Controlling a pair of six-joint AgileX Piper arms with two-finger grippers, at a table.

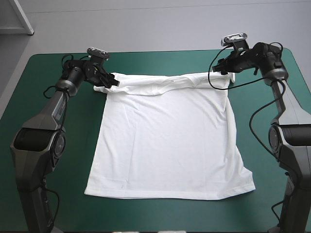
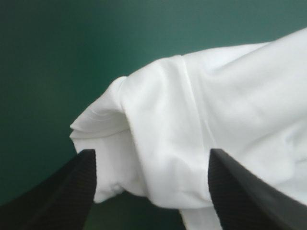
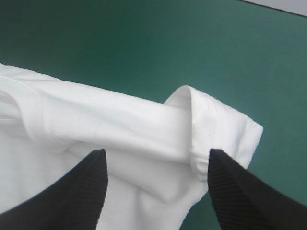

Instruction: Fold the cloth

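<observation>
The table (image 1: 58,160) with its teal-green cover fills the high view. On it lies the white, short-sleeved cotton T-shirt (image 1: 167,141), spread flat across the middle. Its near hem runs along toward the table's near edge, and the hem's right corner flares out a little toward the table's right edge. Along the shirt's far side the cloth is turned over on itself in a soft, rumpled band that runs from one far corner to the other, well short of the table's far edge.

The left gripper (image 1: 111,81), with two broad black fin-shaped fingers (image 2: 81,182), sits at the shirt's far-left corner. Its fingers stand spread apart. A rounded, bunched fold of white cloth lies between and just ahead of them, with bare cover beyond.

The right gripper (image 1: 224,68) sits at the shirt's far-right corner, and its fingers are also spread wide. Between them lies the turned-over band. Just ahead is a doubled sleeve end, its stitched hem showing against the cover.

Whether either gripper's fingers touch the cloth cannot be told.
</observation>
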